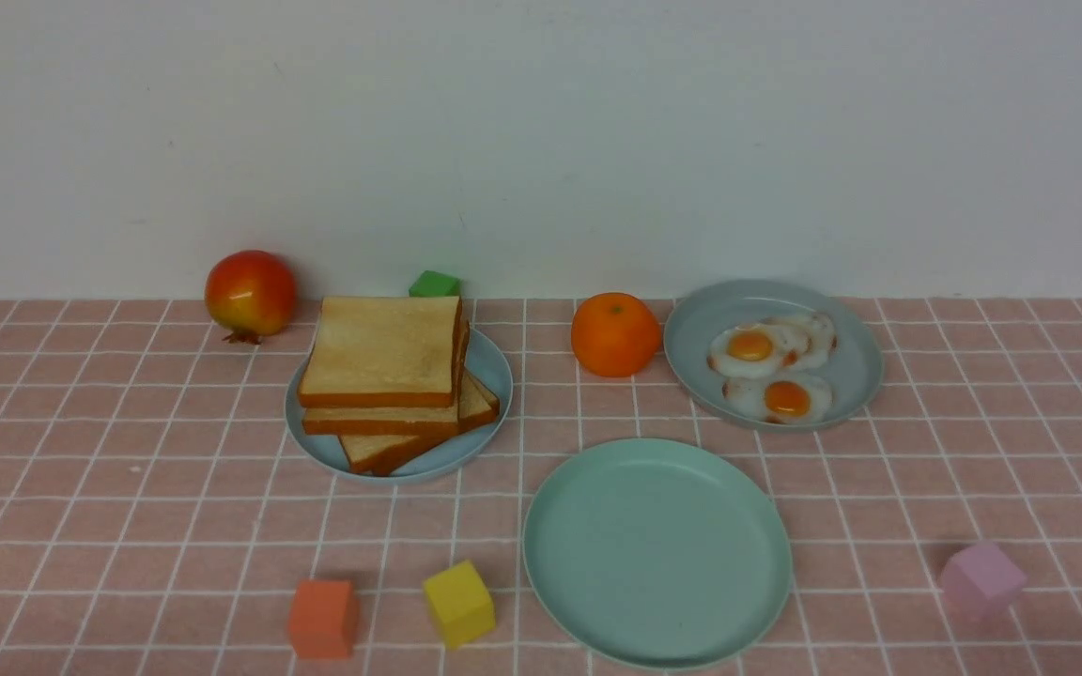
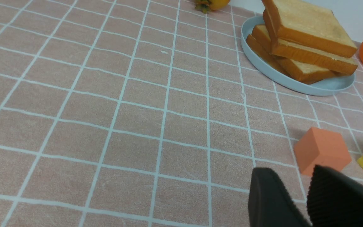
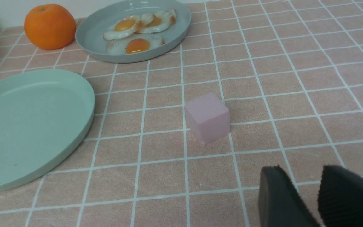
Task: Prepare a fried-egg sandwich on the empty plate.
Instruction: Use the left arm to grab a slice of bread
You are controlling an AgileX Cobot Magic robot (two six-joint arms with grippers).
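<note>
We held both claws, left gripper (image 2: 295,171) and right gripper (image 3: 307,171), spread and unladen, ready for bread; the mint-green plate (image 1: 658,554) sat centrally, presumably for assembly.

Open tiled strip between orange block (image 1: 322,619) and light-blue plate (image 1: 494,361), yellow block (image 1: 460,604) beside mint-green plate (image 1: 658,554).

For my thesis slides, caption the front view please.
Toast stack and fried eggs on separate plates behind an empty mint-green plate.
</note>
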